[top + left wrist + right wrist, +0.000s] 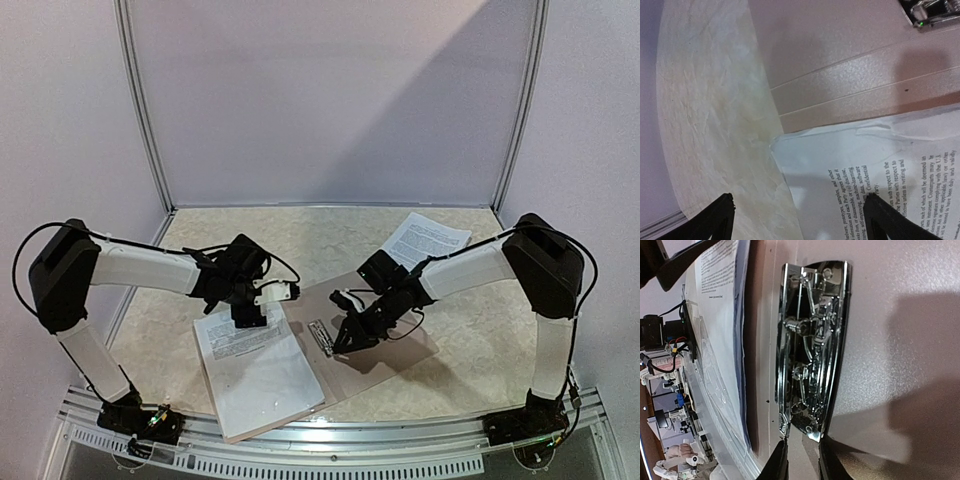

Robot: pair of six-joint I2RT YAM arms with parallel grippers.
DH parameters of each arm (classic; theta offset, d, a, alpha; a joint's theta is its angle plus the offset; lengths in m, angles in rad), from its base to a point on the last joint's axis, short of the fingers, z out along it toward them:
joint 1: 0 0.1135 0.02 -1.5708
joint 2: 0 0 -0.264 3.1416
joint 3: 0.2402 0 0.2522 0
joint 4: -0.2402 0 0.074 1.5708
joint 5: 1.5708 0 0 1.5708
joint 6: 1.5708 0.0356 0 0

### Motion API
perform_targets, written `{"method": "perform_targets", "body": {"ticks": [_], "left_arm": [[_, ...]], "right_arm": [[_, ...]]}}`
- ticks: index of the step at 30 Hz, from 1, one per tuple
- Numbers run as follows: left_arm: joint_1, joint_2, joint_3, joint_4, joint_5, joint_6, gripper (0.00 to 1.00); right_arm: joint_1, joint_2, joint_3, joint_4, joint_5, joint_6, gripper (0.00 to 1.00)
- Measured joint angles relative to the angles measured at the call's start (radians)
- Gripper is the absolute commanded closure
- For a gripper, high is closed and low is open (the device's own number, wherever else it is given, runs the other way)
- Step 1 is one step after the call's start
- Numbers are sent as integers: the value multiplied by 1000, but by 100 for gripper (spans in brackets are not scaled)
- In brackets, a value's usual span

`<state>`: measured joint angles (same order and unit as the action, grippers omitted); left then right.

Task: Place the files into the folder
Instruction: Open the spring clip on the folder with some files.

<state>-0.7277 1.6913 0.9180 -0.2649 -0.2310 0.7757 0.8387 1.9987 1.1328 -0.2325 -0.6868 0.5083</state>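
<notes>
Revealing clip (pixel 810 350), wrist view: right claw (pixel 802 450) narrow, hold unclear; left claw (pixel 799 200) wide, empty.

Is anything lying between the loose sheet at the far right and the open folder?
Nothing lies on the table between the loose sheet and the folder. Only the right arm reaches above that stretch, the right gripper down at the metal clip.

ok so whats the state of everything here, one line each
folder: open flat, its right leaf bare but for the clip
clip: lying flat on the right leaf by the spine
stack of files: flat on the left leaf, top edge wrinkled
loose file: on the table, outside the folder
left gripper: open, over the stack's corner
right gripper: fingers close together at the clip's end, grip unclear
</notes>
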Motion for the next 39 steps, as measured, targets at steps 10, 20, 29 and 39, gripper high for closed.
{"method": "perform_targets", "body": {"ticks": [10, 20, 29, 39], "left_arm": [[-8, 13, -26, 36, -41, 21, 9], [-8, 13, -26, 36, -41, 21, 10], [-8, 13, -27, 36, -39, 21, 10], [-8, 13, -29, 37, -38, 21, 10]], "right_arm": [[11, 6, 14, 24, -24, 7, 83], [26, 29, 47, 32, -26, 8, 90], [27, 43, 47, 29, -9, 7, 90], [37, 52, 56, 33, 9, 2, 94]]}}
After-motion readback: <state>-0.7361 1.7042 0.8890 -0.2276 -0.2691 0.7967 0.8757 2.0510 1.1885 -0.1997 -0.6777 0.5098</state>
